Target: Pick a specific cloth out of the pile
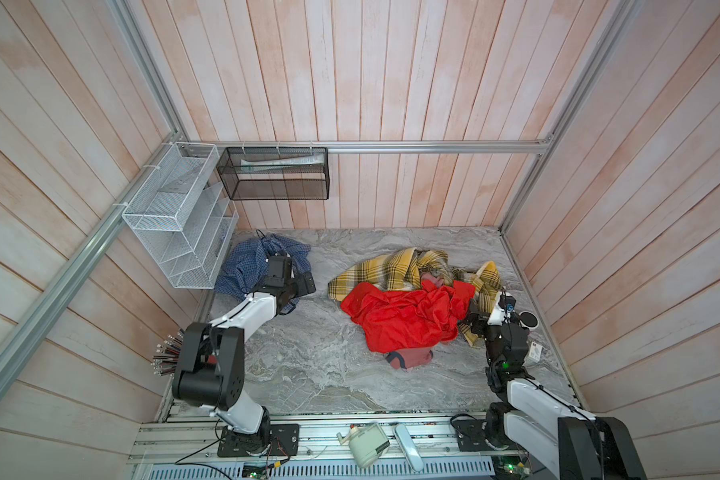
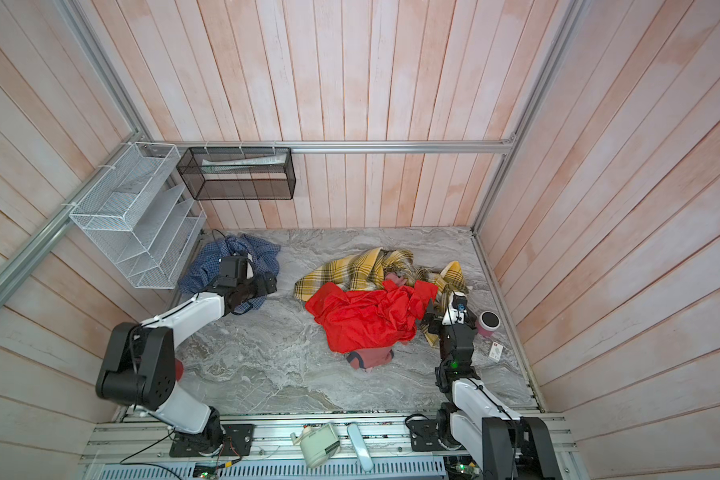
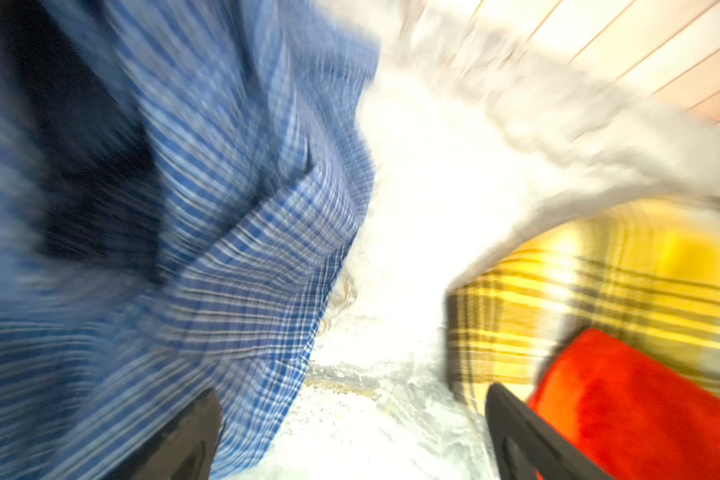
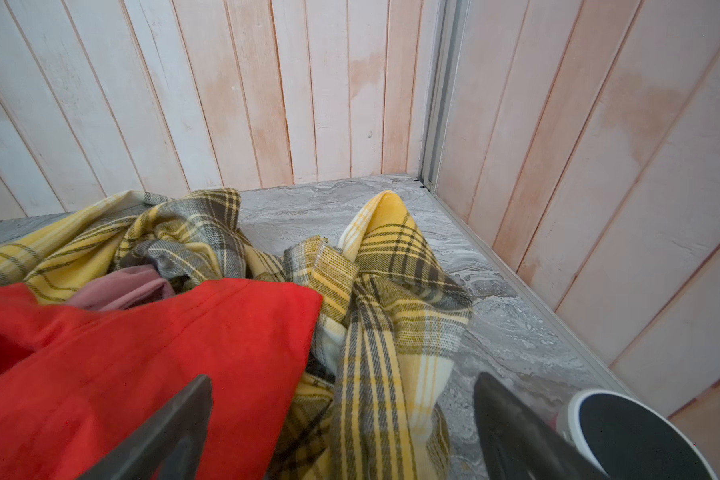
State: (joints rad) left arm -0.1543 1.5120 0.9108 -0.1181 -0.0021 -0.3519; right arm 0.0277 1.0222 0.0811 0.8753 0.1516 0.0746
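In both top views the cloth (image 1: 242,266) lies bunched at about 10 o'clock on the table (image 1: 329,374). It is next to the white wire rack (image 1: 175,216) and well apart from the pile (image 1: 408,299) at about 2 o'clock.

The left gripper (image 3: 352,392) hangs over the cloth, and from above the arm hides its jaws. The left wrist view is smeary. It does show the two black fingers (image 3: 184,436) far apart with nothing between them, one right beside the blue checks.

The right wrist view shows the right gripper (image 4: 341,380) with jaws wide too, holding nothing. It is over the yellow plaid cloth (image 4: 383,332) and the red cloth (image 4: 163,353), with some pink cloth (image 4: 121,291) tucked between. A cup (image 4: 632,436) stands just beside it.

The table is grey like marble. The walls (image 1: 391,83) are pale pink planks with metal rails (image 1: 433,146). A black mesh basket (image 1: 273,174) hangs at 11 o'clock.

The cloth is crumpled. Its long way seems to run from 7 to 1 o'clock.
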